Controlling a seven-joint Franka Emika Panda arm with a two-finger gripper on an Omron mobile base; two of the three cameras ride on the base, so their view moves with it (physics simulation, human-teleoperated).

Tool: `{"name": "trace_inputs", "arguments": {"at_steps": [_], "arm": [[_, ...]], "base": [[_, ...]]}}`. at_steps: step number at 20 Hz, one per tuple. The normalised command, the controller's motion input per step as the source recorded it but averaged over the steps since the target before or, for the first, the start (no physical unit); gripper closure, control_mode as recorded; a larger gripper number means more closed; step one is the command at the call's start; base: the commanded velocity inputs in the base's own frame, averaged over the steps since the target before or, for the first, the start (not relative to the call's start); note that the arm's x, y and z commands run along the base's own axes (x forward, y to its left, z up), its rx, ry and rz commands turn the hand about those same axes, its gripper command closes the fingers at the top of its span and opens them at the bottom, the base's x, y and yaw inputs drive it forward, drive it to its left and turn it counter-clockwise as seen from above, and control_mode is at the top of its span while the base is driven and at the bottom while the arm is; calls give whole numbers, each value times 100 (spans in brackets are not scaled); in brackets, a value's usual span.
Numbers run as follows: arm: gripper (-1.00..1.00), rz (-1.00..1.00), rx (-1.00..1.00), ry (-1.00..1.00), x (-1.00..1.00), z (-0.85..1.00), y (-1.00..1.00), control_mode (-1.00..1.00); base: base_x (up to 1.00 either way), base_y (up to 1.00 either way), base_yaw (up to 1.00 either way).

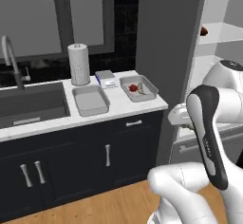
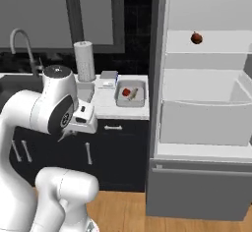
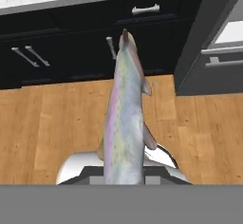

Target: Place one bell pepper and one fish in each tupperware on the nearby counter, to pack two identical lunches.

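Observation:
A long silvery fish [image 3: 124,118] with a pink stripe sticks out from my gripper [image 3: 124,174], which is shut on its head end above the wooden floor. The fish's tail points toward the dark cabinets below the counter [image 1: 118,107]. Two grey tupperware trays sit on the counter. The left tupperware [image 1: 90,100] is empty. The right tupperware [image 1: 139,88] holds a red bell pepper [image 1: 133,88] and a second fish [image 1: 141,88]. Another red bell pepper [image 2: 197,38] rests on a shelf of the open fridge. My hand [image 2: 82,118] hangs in front of the cabinet drawers.
A paper towel roll [image 1: 79,64] stands behind the trays, with a small blue-and-white box [image 1: 106,78] beside it. The dark sink [image 1: 31,104] and faucet [image 1: 12,59] lie to the left. The open fridge [image 2: 206,108] stands to the right of the counter.

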Motion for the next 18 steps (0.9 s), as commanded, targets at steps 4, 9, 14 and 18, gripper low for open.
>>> {"name": "trace_inputs", "arguments": {"at_steps": [4,9,14,18], "arm": [[100,0,0,0,0,0,0,100],[100,0,0,0,0,0,0,100],[100,0,0,0,0,0,0,100],[100,0,0,0,0,0,0,100]], "base": [[52,97,4],[70,63,2],[99,-3,4],[75,-9,1]]}}
